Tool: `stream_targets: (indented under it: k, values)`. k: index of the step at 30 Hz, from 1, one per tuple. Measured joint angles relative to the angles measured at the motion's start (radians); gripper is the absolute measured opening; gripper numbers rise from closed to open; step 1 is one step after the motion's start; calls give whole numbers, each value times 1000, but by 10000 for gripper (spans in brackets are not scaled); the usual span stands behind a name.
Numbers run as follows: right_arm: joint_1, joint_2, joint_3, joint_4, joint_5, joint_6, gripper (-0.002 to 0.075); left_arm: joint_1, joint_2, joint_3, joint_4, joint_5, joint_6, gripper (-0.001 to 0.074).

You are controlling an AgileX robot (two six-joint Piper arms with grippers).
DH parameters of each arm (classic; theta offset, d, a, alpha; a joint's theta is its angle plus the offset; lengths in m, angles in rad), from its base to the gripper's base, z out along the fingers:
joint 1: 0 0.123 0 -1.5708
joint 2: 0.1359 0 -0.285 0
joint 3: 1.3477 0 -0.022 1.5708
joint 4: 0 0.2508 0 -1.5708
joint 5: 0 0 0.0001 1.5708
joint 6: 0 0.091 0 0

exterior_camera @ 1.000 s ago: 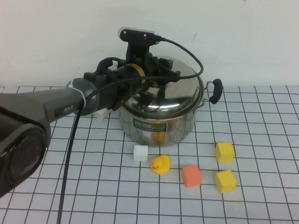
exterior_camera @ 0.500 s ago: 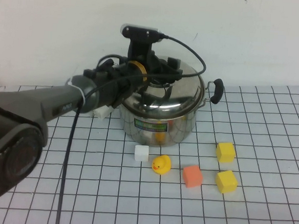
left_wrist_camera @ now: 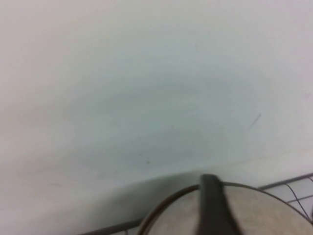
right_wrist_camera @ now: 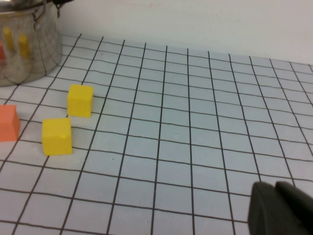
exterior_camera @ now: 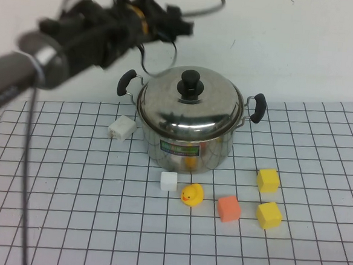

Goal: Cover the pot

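Note:
The shiny steel pot (exterior_camera: 187, 148) stands at the back middle of the gridded table, with black side handles and a green-red label. The domed steel lid (exterior_camera: 187, 109) with its black knob (exterior_camera: 189, 84) sits on the pot. My left gripper (exterior_camera: 172, 20) is high above the pot's left side, near the wall, open and empty. The left wrist view shows the wall, one dark finger (left_wrist_camera: 212, 205) and a round rim below it. My right gripper (right_wrist_camera: 281, 208) is shut and empty, low over the table right of the cubes. The pot's wall shows in the right wrist view (right_wrist_camera: 24, 44).
In front of the pot lie a white cube (exterior_camera: 169, 181), a yellow duck (exterior_camera: 191, 195), an orange cube (exterior_camera: 227, 208) and two yellow cubes (exterior_camera: 267, 179) (exterior_camera: 268, 215). A white block (exterior_camera: 121, 128) lies left of the pot. The wall stands close behind.
My left gripper was down at the lid's knob on the pot. It has let go and risen up and back to the left. The lid stays on the pot.

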Motion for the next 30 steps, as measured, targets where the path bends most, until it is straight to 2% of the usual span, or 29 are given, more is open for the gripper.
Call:
stream_targets:
  k: [5,8,13,26,30]
  values:
    - [0,0,0,0,0,0,9,2,-153,0,0,122,0,101]
    - [0,0,0,0,0,0,9,2,-233,3,-2,197,0,28]
    - [0,0,0,0,0,0,9,2,-379,112,-3,231,0,4]
    - [0,0,0,0,0,0,9,2,-883,757,-7,79,-32,0]
    - [0,0,0,0,0,0,9,2,-1032,905,-7,69,-64,0]
